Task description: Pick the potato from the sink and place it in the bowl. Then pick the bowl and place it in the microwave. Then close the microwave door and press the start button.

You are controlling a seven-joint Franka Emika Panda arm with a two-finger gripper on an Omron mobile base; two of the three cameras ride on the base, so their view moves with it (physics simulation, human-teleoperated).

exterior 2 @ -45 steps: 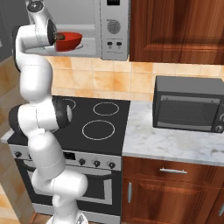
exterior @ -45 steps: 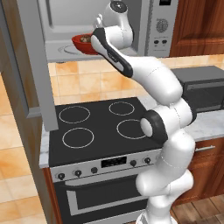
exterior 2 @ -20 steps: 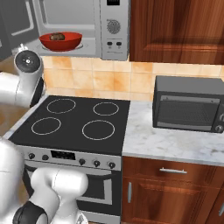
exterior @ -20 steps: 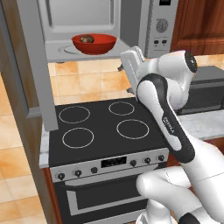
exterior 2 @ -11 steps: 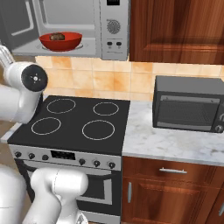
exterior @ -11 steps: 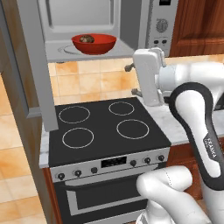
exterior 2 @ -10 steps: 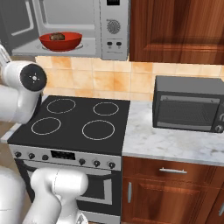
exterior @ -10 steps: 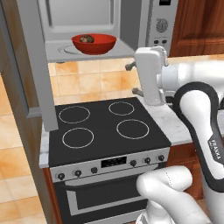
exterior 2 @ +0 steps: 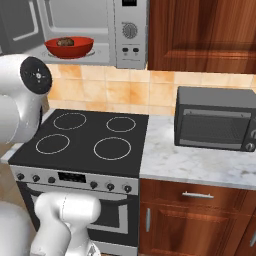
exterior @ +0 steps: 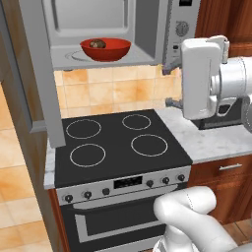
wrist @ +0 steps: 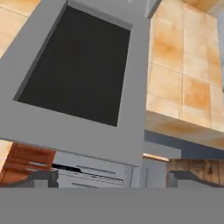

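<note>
The red bowl [exterior: 105, 49] sits inside the open microwave [exterior: 98, 12], and the brown potato [exterior: 97, 44] lies in it. The same bowl [exterior 2: 69, 47] and potato [exterior 2: 65, 42] show in the right base view. The microwave door [exterior: 37, 74] stands swung open to the left. My gripper [exterior: 170, 84] hangs open and empty to the right of the microwave, below its control panel [exterior: 181, 29], fingers pointing left. In the hand view the gripper [wrist: 113, 179] faces the door's dark window [wrist: 78, 65] from a distance. The sink is out of view.
A black four-ring stove [exterior: 113, 142] lies below the microwave. A dark-grey countertop oven [exterior 2: 215, 119] stands on the marble counter [exterior 2: 190, 162] to the right. Wooden cabinets [exterior 2: 205, 35] fill the upper right. My arm's white elbow [exterior 2: 25, 100] rises left of the stove.
The hand has drawn back out of the microwave and swung right and down, open all the while. The bowl with the potato stays inside. The door has not moved.
</note>
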